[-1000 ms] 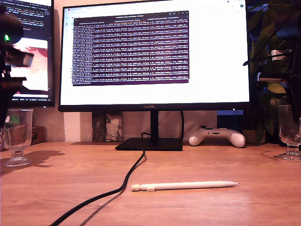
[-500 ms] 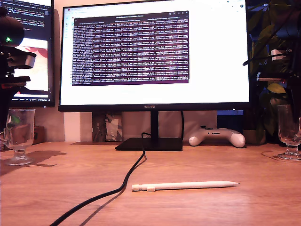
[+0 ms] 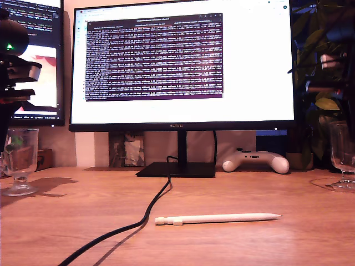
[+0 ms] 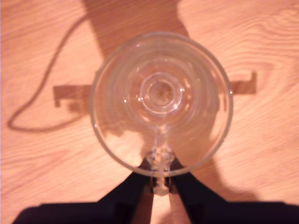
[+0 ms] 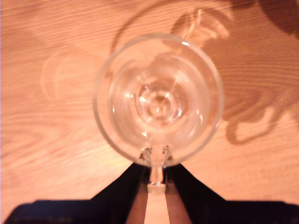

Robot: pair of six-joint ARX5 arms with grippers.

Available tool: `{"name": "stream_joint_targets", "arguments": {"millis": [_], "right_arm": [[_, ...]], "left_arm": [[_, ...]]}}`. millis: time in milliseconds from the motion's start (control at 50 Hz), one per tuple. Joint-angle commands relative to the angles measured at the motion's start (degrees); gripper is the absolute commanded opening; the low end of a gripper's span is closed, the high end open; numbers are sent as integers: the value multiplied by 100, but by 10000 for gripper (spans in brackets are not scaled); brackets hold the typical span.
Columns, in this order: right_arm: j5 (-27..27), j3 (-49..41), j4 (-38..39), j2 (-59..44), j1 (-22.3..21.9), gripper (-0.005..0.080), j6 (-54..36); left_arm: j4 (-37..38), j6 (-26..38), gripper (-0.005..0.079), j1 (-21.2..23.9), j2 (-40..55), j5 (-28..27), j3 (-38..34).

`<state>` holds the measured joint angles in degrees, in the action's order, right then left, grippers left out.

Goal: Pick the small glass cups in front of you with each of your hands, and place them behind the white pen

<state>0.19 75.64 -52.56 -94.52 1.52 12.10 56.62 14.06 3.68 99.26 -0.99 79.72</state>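
- My first hand [image 4: 160,184] is clamped on the handle of the first glass cup [image 4: 161,102]. My second hand [image 5: 156,182] grips the second glass cup [image 5: 159,100] the same way.
- Change: in the exterior view, the right-side cup [image 3: 344,158], well right of the white pen [image 3: 219,219], has just shifted outward and blurred, so it's moving.
- The left-side cup [image 3: 19,160], well left of the pen, bobbed and is back approx. where it was.
- Meaning: both are grasped, transport is barely begun, and neither is behind the pen yet.
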Motion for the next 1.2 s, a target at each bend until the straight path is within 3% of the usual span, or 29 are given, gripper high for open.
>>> {"name": "stream_joint_targets", "arguments": {"millis": [0, 320, 560, 1180], "right_arm": [[0, 24, 44, 313, 79, -13, -17], [0, 24, -59, 651, 306, -13, -20], [-2, 22, -83, 669, 861, -13, 13], [-201, 22, -59, 669, 2302, -13, 317]], "left_arm": [[2, -17, -23, 50, -304, -4, 68], [-28, -94, -23, 125, -741, -293, 68], [0, -223, -23, 391, -1047, -662, 68], [-437, -643, -23, 2048, -1207, -1080, 63]]}}
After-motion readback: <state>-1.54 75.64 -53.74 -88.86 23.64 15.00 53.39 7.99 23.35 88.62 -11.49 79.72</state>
